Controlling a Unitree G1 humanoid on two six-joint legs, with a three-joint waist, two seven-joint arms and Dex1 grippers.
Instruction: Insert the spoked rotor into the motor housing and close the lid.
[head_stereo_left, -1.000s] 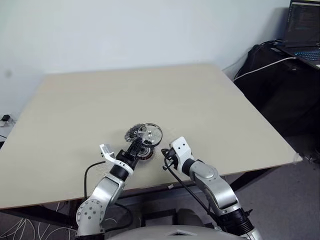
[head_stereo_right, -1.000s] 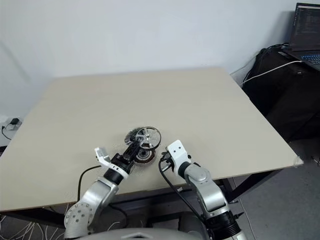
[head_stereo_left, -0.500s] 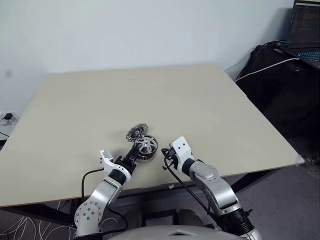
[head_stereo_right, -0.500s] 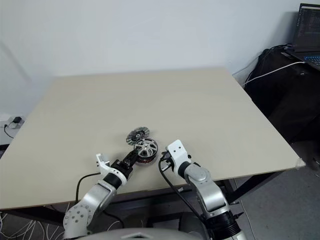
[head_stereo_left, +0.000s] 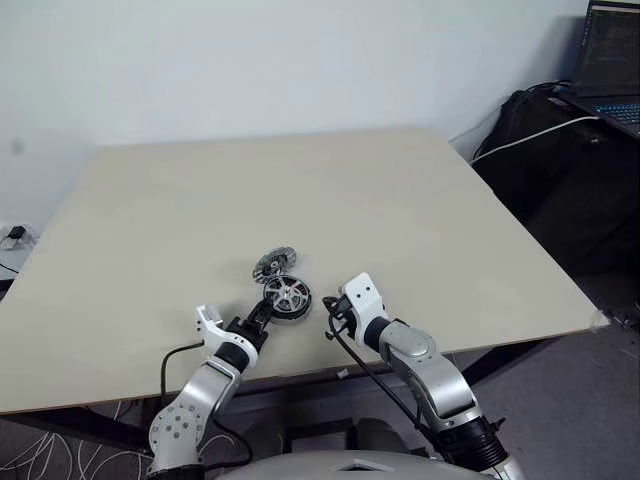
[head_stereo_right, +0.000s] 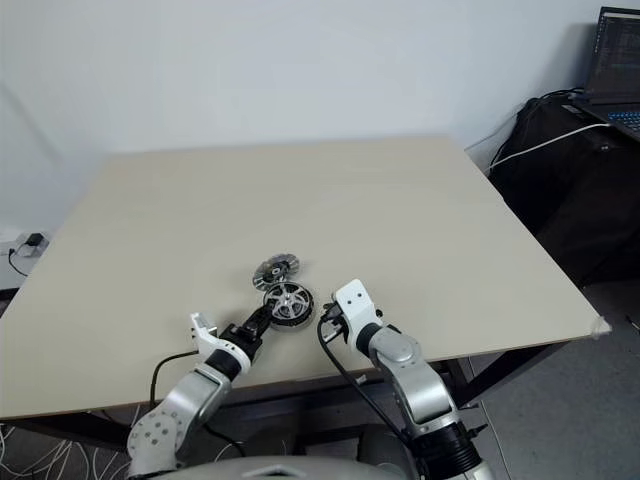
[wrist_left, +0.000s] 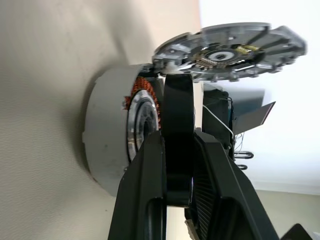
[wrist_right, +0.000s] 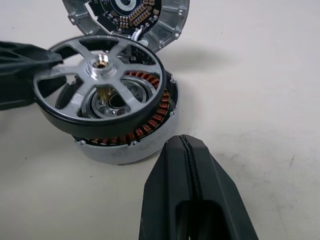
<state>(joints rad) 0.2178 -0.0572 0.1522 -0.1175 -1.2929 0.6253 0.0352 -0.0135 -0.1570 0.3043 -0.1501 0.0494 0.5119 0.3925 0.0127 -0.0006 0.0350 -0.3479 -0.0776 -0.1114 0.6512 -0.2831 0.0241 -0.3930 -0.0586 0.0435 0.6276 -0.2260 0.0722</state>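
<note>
The shiny spoked rotor (wrist_right: 101, 62) sits tilted over the open top of the motor housing (wrist_right: 125, 147), whose copper windings (wrist_right: 161, 111) show under its rim. My left gripper (head_stereo_left: 262, 312) is shut on the rotor's rim, one black finger (wrist_left: 145, 170) on each side. The grey ribbed lid (wrist_right: 167, 25) lies on the table just beyond the housing, also seen as lid (head_stereo_left: 274, 263). To the right of the housing, my right gripper (wrist_right: 183, 142) is shut and holds nothing, its tips a little short of the housing's wall.
The beige table (head_stereo_left: 400, 200) ends in a front edge close behind both arms. Off its right side stand a black bag (head_stereo_left: 545, 160) with a white cable (head_stereo_left: 520, 135) and an open laptop (head_stereo_left: 610, 60).
My left gripper has come down with the rotor, from raised above the housing to lying over its top. The right arm has kept still.
</note>
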